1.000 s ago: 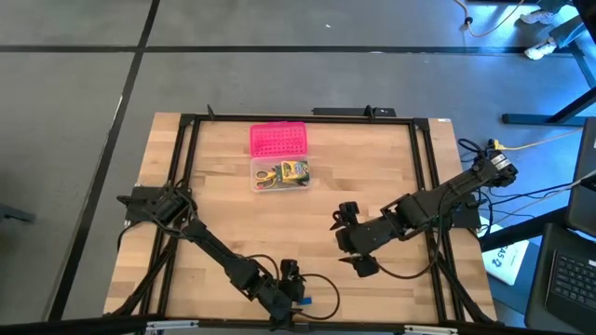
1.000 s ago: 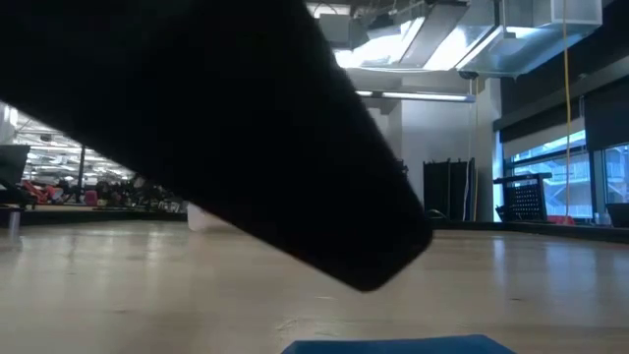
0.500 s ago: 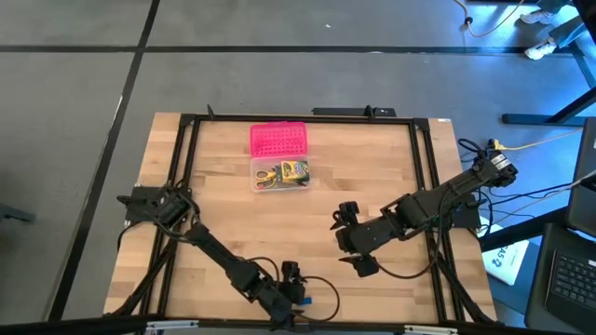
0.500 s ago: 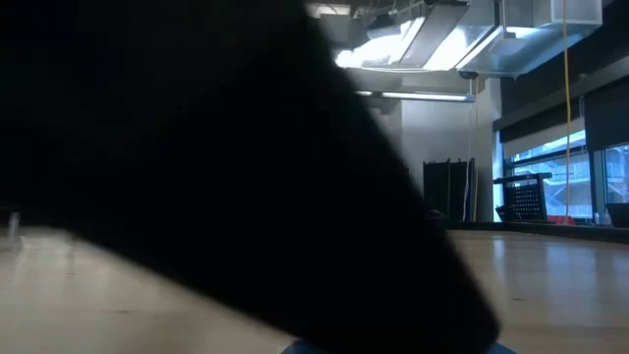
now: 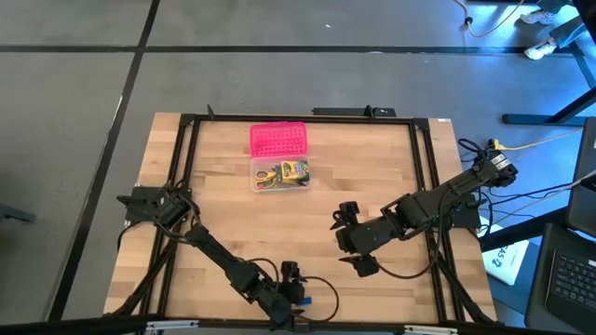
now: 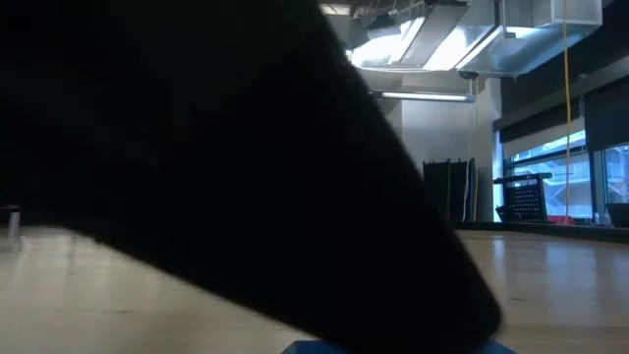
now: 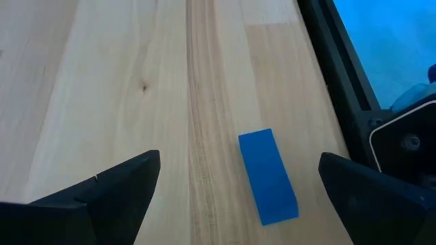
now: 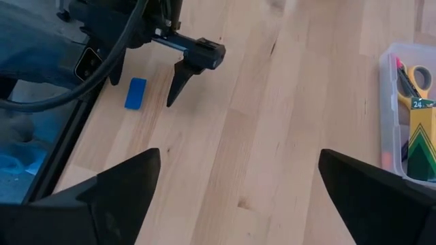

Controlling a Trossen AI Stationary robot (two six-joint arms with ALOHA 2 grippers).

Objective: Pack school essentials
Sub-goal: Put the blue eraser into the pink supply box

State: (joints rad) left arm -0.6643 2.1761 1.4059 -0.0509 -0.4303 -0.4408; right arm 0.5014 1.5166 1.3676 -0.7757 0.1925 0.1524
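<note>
The tiny blue eraser [image 7: 268,177] lies flat on the wooden table close to its near edge; it also shows as eraser [image 8: 135,93] and as a blue sliver [image 6: 393,347]. My left gripper [image 7: 238,158] hangs open just above it, one finger on either side, touching nothing. The clear plastic box [image 5: 279,174] at the far middle holds yellow-handled scissors [image 8: 417,76] and the green-yellow crayon box [image 8: 421,133]. My right gripper [image 5: 349,240] waits open above the table's right middle.
The pink lid [image 5: 277,140] lies flat just beyond the clear box. A black frame rail [image 7: 340,75] runs along the table's near edge, right beside the eraser. In the low view, a dark finger [image 6: 197,147] of the left gripper blocks most of the picture.
In the low view my left gripper's dark finger has edged lower toward the eraser and now covers more of the picture. The eraser and my right gripper have kept still.
</note>
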